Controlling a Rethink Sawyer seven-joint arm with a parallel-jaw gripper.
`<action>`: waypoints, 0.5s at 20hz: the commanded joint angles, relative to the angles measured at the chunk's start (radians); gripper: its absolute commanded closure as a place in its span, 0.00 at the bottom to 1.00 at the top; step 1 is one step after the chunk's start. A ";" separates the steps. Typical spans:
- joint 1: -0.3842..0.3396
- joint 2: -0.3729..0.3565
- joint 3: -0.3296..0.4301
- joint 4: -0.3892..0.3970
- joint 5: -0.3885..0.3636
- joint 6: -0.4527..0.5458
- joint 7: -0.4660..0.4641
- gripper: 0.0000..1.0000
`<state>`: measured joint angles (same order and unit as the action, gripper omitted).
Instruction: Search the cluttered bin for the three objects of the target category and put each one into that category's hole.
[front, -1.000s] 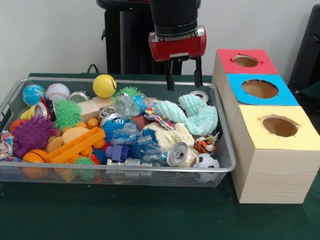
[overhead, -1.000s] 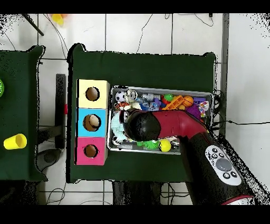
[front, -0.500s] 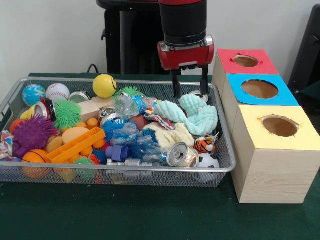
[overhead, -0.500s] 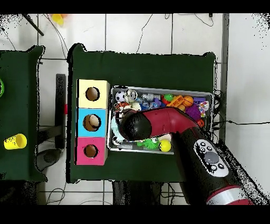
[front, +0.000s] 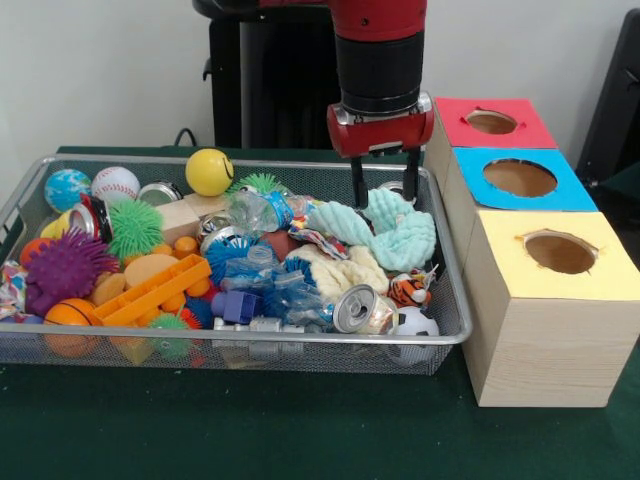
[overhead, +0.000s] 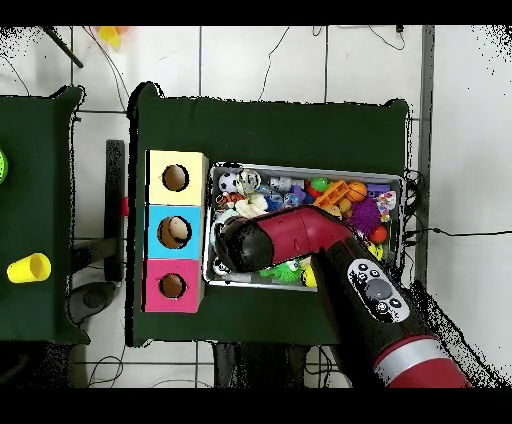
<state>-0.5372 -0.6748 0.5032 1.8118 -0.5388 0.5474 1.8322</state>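
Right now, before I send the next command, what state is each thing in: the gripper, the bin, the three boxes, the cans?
gripper: open, fingers down over the mint cloth, holding nothing.
bin: full, cluttered.
red box: hole open, inside not visible.
blue box: hole open; something pale inside in the overhead view.
yellow box: hole open.
can: lying on its side near the bin's front.

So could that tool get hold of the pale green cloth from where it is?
Probably yes: the tool hangs open right above the pale green cloth, which lies uncovered on top of the pile.
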 joint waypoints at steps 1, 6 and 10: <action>-0.006 0.062 -0.047 -0.054 -0.079 -0.050 -0.005 0.00; -0.002 0.087 -0.066 -0.062 -0.084 -0.043 0.006 0.00; -0.004 0.114 -0.086 -0.044 -0.091 -0.082 0.039 0.00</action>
<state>-0.5356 -0.6208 0.4640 1.8113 -0.5759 0.5392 1.8322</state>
